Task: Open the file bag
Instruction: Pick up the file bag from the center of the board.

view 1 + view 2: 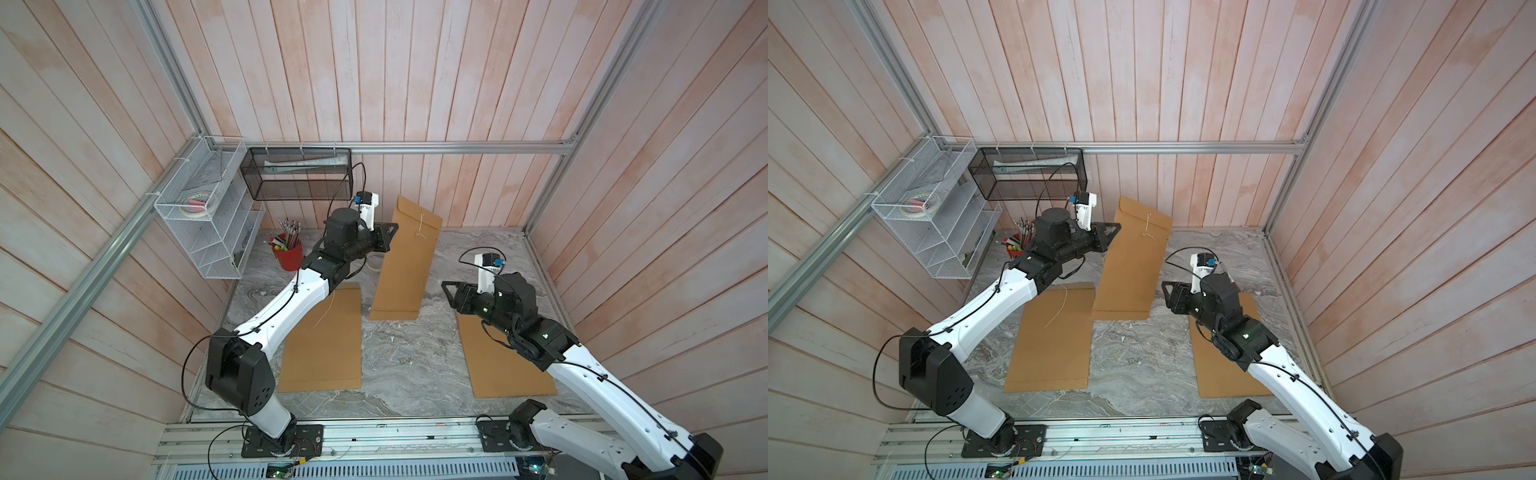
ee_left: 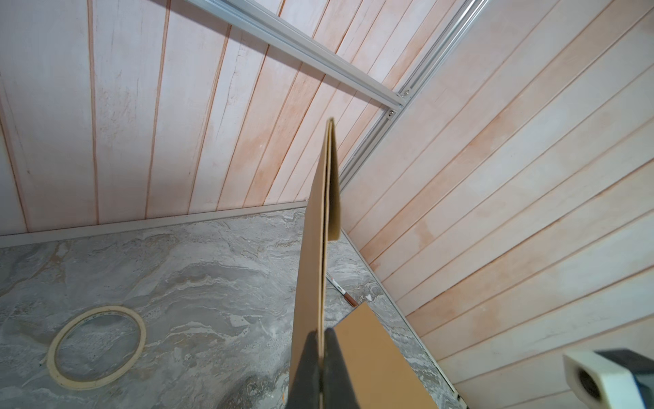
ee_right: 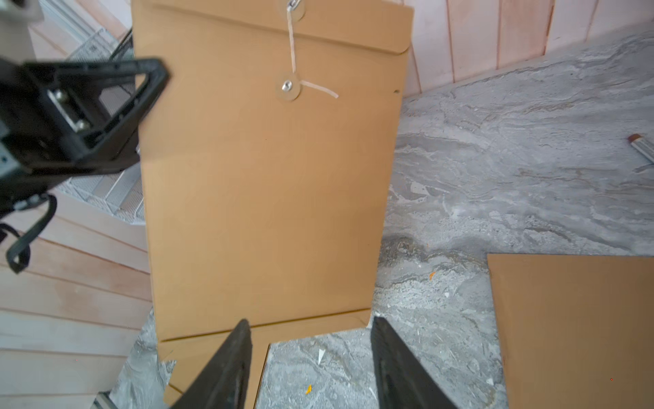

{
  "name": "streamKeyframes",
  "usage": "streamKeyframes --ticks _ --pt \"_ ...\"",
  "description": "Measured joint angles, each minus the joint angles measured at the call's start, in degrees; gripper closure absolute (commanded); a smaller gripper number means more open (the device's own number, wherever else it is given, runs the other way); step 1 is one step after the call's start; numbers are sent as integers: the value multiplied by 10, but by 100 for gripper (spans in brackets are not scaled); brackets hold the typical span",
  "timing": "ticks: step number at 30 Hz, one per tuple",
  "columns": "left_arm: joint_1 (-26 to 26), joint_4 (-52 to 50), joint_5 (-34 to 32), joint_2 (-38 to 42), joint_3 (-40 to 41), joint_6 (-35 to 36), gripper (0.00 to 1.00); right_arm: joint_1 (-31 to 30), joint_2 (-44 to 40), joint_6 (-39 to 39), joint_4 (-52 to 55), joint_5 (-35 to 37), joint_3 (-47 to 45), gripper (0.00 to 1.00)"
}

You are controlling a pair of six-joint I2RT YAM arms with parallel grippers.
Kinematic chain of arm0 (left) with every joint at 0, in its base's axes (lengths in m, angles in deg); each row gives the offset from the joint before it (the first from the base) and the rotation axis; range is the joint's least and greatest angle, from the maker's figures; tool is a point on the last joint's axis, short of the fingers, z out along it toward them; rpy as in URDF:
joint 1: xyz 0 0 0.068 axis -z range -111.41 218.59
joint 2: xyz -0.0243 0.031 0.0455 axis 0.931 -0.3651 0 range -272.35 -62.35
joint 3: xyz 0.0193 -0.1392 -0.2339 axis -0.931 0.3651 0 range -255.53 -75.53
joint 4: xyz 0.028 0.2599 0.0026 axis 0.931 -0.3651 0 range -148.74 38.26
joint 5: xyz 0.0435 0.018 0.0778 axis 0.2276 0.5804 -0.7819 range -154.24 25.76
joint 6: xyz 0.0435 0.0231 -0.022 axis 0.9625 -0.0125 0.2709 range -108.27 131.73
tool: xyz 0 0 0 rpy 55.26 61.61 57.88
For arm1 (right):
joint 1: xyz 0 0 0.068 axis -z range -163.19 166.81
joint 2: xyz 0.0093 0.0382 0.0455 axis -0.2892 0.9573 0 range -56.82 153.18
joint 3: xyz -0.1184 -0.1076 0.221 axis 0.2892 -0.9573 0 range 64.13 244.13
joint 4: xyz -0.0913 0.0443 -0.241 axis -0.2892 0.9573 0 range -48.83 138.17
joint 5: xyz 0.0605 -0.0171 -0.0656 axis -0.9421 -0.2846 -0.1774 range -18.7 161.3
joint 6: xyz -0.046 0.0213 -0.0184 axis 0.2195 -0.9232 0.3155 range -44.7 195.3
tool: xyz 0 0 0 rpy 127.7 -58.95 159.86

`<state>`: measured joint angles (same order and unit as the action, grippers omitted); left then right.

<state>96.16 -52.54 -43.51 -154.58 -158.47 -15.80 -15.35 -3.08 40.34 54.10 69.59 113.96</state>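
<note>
File bag: brown, string-tie, stood on end and tilted, mid-table toward the back wall; flap down, string running between its two buttons, loose end trailing. Left claw: clenched on the file bag's side edge near the top. Right claw: released, jaws apart, empty, near the file bag's lower edge. Table: grey marble, bearing two flat envelopes, one on either side, a tape ring and a red cup of pens.
</note>
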Motion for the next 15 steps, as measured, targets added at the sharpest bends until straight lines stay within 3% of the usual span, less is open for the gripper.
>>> streamKeyframes --ticks 8,15 --pt "-22 130 97 60 128 -28 100 119 22 -2 -99 -144 -12 37" --pt "-27 231 154 106 194 -59 100 210 70 -21 -214 -273 -47 34"
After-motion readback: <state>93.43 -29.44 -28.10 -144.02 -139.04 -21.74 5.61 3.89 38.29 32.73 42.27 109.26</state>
